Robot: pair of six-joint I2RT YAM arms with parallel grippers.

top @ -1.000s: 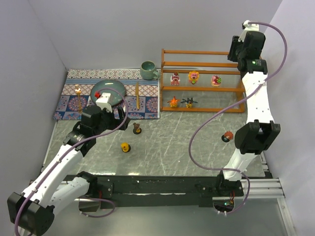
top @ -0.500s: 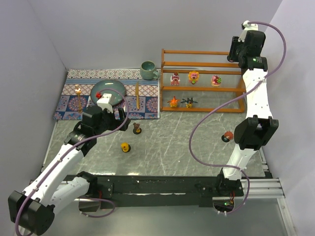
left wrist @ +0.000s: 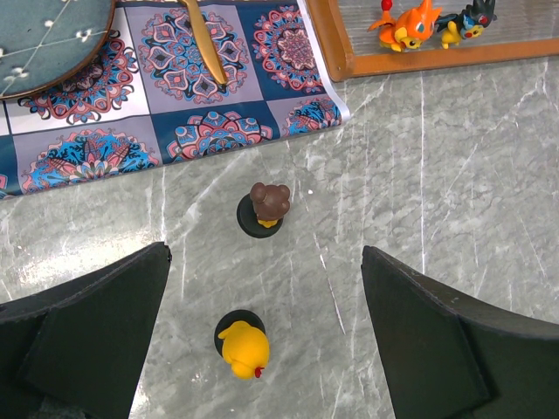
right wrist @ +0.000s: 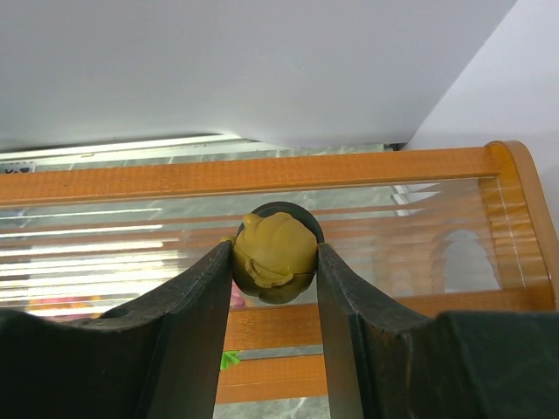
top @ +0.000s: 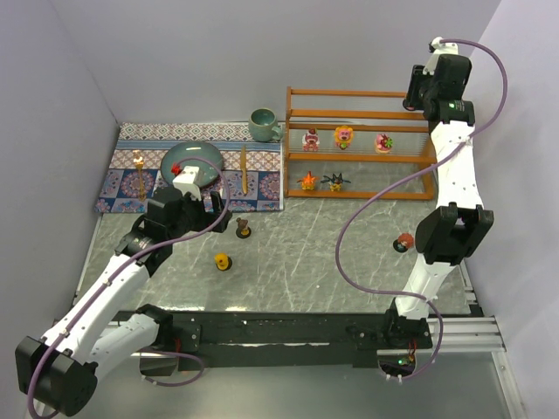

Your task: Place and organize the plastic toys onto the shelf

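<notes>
1. Step in hand: placing one toy on the top tier. The right gripper (right wrist: 274,262) is part-closed, with both fingers pressed against the olive round-headed figure (right wrist: 269,246). The figure sits at the centre of the wrist view, with its dark base behind it.
2. The figure is just below the top rail of the shelf (right wrist: 376,164), and the ribbed panel shows behind and below it. Whether the base touches the panel I cannot tell; the fingers hide the underside.
3. The left gripper (left wrist: 264,266) is spread wide and holds nothing, hovering over the table (left wrist: 454,157). The brown figure (left wrist: 269,202) is at mid-frame and the yellow figure (left wrist: 243,347) at lower centre. Both stand upright on the table and are untouched.
4. Shelf tally, top view:
   - a row of three figurines (top: 344,136) on the middle tier;
   - an orange spiky creature (top: 307,181) and a dark spiky creature (top: 335,182) on the lowest tier;
   - a red toy (top: 403,242) on the table at right of frame, close beside the right arm.
5. Judgement: roughly half done.
6. Next move calls for opening the fingers without tipping the figure. The left arm should then drop onto the brown figure.
</notes>
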